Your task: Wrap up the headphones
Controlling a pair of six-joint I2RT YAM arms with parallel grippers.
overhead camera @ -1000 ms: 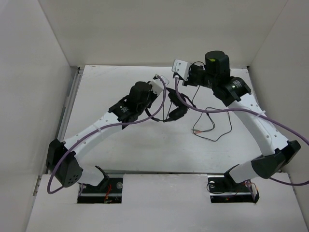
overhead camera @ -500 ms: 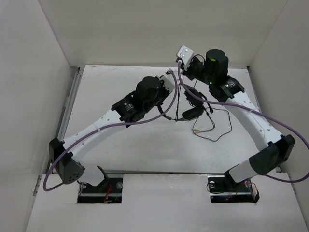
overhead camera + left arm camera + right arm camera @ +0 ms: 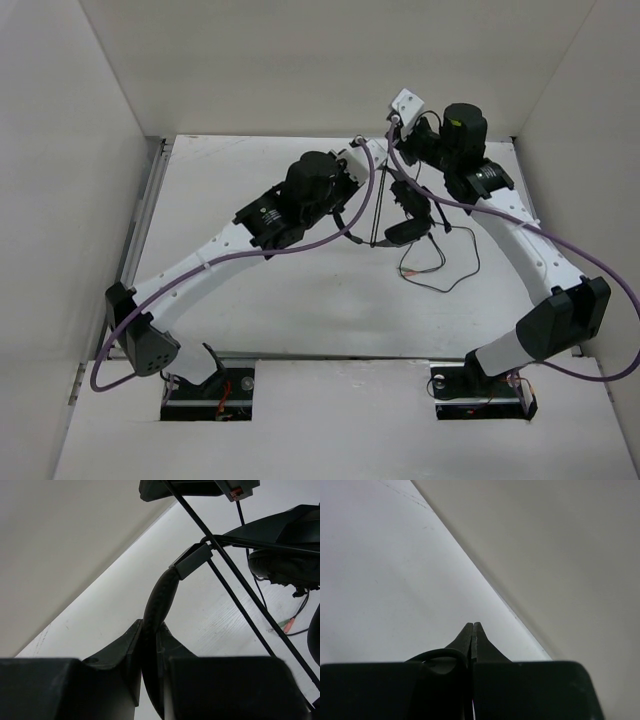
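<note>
The black headphones (image 3: 408, 212) hang between my two grippers at the back of the table, one earcup (image 3: 404, 232) lowest. My left gripper (image 3: 374, 160) is shut on the padded headband (image 3: 160, 597), just below its grey slider (image 3: 193, 560); an earcup (image 3: 282, 555) shows at the right. My right gripper (image 3: 398, 148) is just right of it and higher; its jaws (image 3: 473, 630) are shut with a loop of thin black cord (image 3: 437, 653) coming out beside the left finger. Taut cord strands (image 3: 240, 587) run down from it. The slack cord (image 3: 452, 262) and pink and green plugs (image 3: 288, 625) lie on the table.
White walls enclose the table (image 3: 250, 290) at the back and both sides, and the back wall is close behind the grippers. Thick purple arm cables (image 3: 350, 225) loop beside both arms. The arm bases (image 3: 210, 385) sit at the near edge.
Both grippers have moved right and toward the back wall, carrying the headphones with them. The cord between them has pulled tauter, and the slack on the table stays put.
</note>
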